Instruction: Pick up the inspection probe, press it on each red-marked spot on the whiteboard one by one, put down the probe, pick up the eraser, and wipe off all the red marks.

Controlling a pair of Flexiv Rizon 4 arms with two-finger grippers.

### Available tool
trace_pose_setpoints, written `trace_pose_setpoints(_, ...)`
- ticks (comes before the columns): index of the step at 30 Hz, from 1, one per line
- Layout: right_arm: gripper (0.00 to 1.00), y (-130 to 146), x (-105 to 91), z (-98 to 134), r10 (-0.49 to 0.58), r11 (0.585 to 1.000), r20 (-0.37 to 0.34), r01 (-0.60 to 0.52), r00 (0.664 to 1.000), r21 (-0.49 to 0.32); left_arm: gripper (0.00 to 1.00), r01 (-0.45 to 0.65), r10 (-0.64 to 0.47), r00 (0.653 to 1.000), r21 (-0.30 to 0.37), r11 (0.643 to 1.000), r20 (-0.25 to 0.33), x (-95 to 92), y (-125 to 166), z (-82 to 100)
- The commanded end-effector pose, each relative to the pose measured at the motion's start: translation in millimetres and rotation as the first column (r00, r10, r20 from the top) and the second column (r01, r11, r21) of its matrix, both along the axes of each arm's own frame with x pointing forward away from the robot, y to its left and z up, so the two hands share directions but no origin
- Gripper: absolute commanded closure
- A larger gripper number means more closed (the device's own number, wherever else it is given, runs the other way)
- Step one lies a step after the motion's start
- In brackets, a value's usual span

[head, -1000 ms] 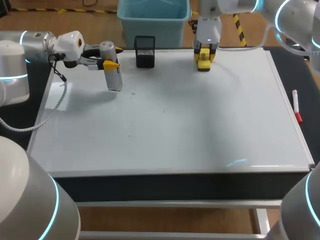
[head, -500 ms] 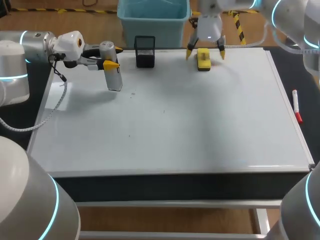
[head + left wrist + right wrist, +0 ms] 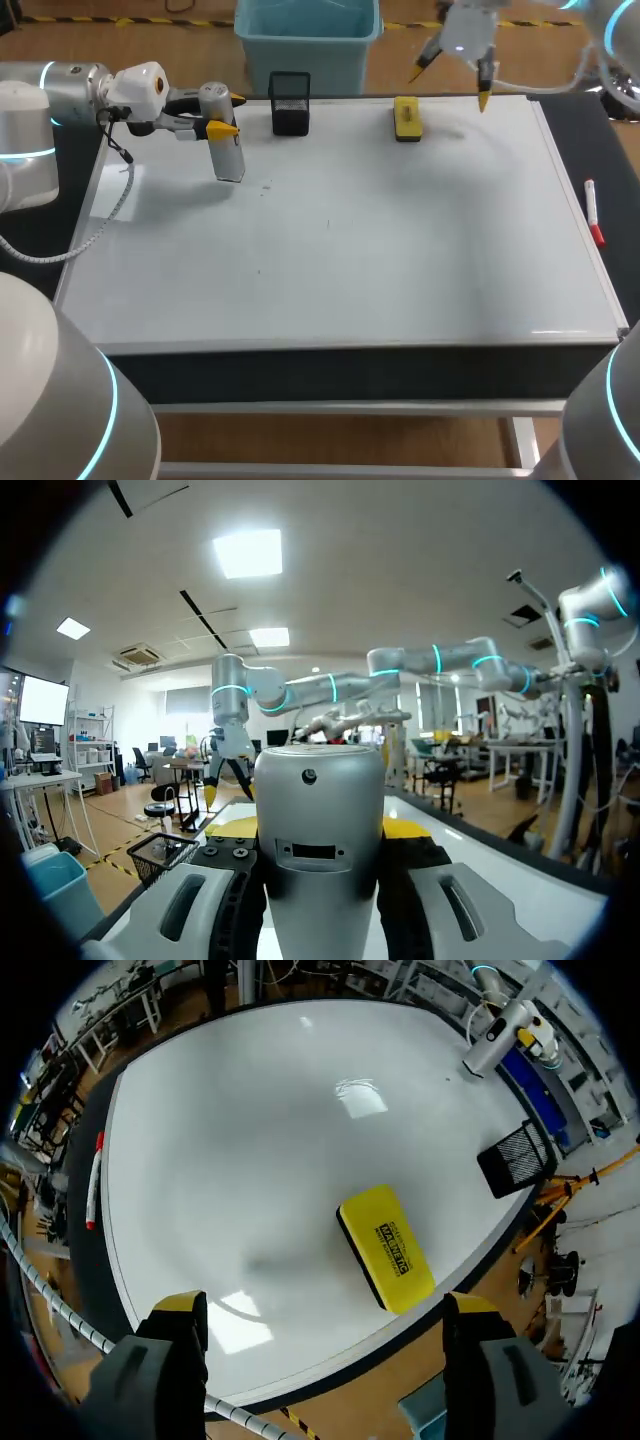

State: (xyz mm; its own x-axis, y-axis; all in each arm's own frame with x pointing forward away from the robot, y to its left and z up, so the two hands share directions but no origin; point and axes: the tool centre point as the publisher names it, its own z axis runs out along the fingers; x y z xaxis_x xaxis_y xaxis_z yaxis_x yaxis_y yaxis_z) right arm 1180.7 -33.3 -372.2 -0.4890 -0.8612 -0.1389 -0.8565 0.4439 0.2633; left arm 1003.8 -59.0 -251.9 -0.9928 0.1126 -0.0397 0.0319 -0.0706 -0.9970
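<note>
The silver inspection probe [image 3: 226,140] hangs tip-down over the whiteboard's [image 3: 340,240] far left part, with my left gripper [image 3: 226,114] shut on its upper body. From the left wrist, the probe [image 3: 320,820] fills the space between the left gripper's [image 3: 320,890] fingers. The yellow eraser [image 3: 407,118] lies flat on the board near its far edge. My right gripper [image 3: 452,84] hovers open above and to the right of the eraser, holding nothing. Under the right gripper [image 3: 325,1305] the eraser [image 3: 385,1248] lies free. I see no red marks on the board, only faint specks.
A black mesh holder [image 3: 290,102] stands at the far edge, between probe and eraser. A red-capped marker [image 3: 592,212] lies on the dark strip along the board's right side. The marker [image 3: 95,1180] and holder [image 3: 515,1158] also show from the right wrist.
My right gripper opened, left the eraser lying on the board, then rose and drew away to the right. The left arm and probe stayed still.
</note>
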Motion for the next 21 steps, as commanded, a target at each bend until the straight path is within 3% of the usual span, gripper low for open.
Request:
trace_pose_setpoints(1, 0.00, -32, -38.2, 34, -0.263, 0.959, 0.124, 0.245, 0.957, 0.142, 1.00, -0.002, 0.002, 1.000, 0.001, 1.000, 0.001, -0.9, 0, 1.3)
trace_pose_setpoints(8, 0.00, -47, -45.0, 48, -0.442, 0.875, -0.036, 0.439, 0.897, 0.204, 1.00, -0.002, 0.002, 1.000, 0.001, 1.000, 0.001, -0.9, 0, 1.3)
trace_pose_setpoints(14, 0.00, -47, -52.6, 64, -0.484, 0.839, -0.083, 0.489, 0.871, 0.241, 1.00, -0.002, 0.002, 1.000, 0.001, 1.000, 0.001, -0.9, 0, 1.3)
trace_pose_setpoints(21, 0.00, -51, -67.2, 89, -0.547, 0.792, -0.086, 0.548, 0.833, 0.271, 1.00, -0.002, 0.002, 1.000, 0.001, 1.000, 0.001, -0.9, 0, 1.3)
